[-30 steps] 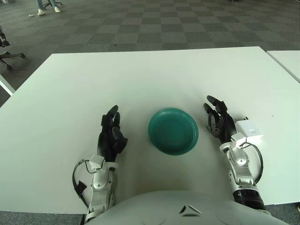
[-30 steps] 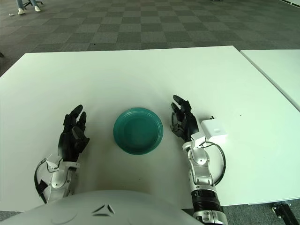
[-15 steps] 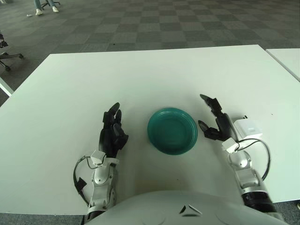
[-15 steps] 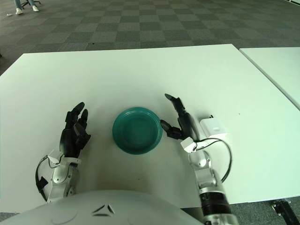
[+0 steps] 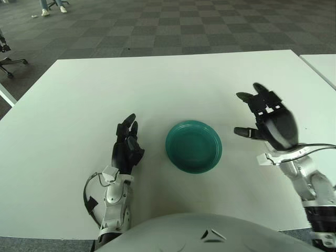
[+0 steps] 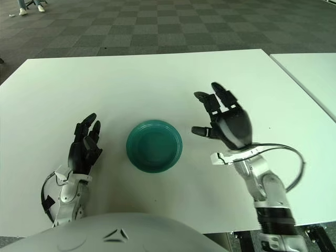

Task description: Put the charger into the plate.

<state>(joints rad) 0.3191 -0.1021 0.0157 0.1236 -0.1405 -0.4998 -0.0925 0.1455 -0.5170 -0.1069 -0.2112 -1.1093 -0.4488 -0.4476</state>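
Nearest us, our left hand [image 5: 126,149] shows left of the teal plate [image 5: 193,146], fingers loosely extended and holding nothing. The plate sits on the white table [image 5: 157,89]. Right of the plate, our right hand [image 5: 269,123] is raised above the table, fingers spread wide and empty. We cannot see the charger; the raised right hand covers the spot beside the plate.

Plate [image 5: 193,146] sits on the counter [image 5: 157,89], lower centre of frame. Left hand [image 5: 126,150] shows at lower left beside the plate. Right hand [image 5: 270,122] is at right of the plate, fingers [image 5: 260,94] spread.
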